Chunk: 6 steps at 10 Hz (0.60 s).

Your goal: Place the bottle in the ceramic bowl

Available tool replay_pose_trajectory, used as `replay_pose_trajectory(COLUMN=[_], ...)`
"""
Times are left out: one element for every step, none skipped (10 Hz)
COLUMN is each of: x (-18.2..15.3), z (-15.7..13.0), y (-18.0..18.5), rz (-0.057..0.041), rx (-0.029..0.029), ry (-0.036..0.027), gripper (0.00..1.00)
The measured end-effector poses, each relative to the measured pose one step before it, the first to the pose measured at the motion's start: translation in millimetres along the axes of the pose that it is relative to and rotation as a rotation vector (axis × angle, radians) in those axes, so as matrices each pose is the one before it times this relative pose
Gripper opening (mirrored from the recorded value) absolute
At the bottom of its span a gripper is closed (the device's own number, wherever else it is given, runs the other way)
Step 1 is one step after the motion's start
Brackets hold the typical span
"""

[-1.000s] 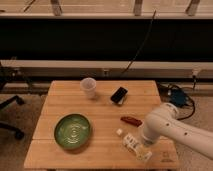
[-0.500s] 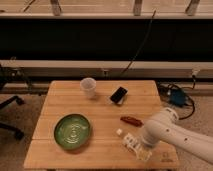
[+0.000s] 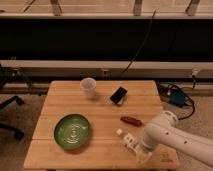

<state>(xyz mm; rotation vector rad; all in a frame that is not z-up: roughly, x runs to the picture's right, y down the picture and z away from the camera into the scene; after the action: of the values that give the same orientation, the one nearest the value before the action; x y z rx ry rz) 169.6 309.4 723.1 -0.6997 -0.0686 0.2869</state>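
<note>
I am holding my end effector low in the lower right of the frame, over the front right corner of the wooden surface. My white arm is reaching in from the right edge. The end effector is sitting right at the lower end of the bottle. I cannot tell whether it is clenched on the bottle or released.

The bottle is slanting across the surface, its small white cap pointing toward the upper left. It appears to be resting there, not raised. Just above it the reddish-brown oblong item is lying apart from it. Further up, a flat black item and the translucent white cup are standing near the far edge. The green ceramic bowl is waiting in the lower left, well apart from the bottle, with nothing in it.

I judge that I am working on the grasp, with the carry not yet begun. The next move is calling for a firm hold across the bottle's narrow body, then a lift straight up so the cap is not dragging along the surface. After that comes a sweep left along the front edge, staying below the reddish-brown item. Finally I need to lower the bottle inside the bowl's rim before letting go.
</note>
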Motion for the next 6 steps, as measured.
replay_pose_trajectory(x=[-1.55, -2.28, -1.31, -1.32, -0.89, -0.14], z=[2.45, 4.31, 2.65, 2.81, 4.45, 5.68], y=[0.78, 0.88, 0.52, 0.22, -0.51, -1.05], rz=[-0.00430, -0.00776, -0.00518, -0.00511, -0.00707, -0.00416], rx=[-0.00139, -0.00043, 0.00036, 0.00090, 0.00187, 0.00050], ry=[-0.00045, -0.00176, -0.00007, 0.00035, 0.00265, 0.00438], gripper=[0.80, 0.80, 0.80, 0.80, 0.80, 0.80])
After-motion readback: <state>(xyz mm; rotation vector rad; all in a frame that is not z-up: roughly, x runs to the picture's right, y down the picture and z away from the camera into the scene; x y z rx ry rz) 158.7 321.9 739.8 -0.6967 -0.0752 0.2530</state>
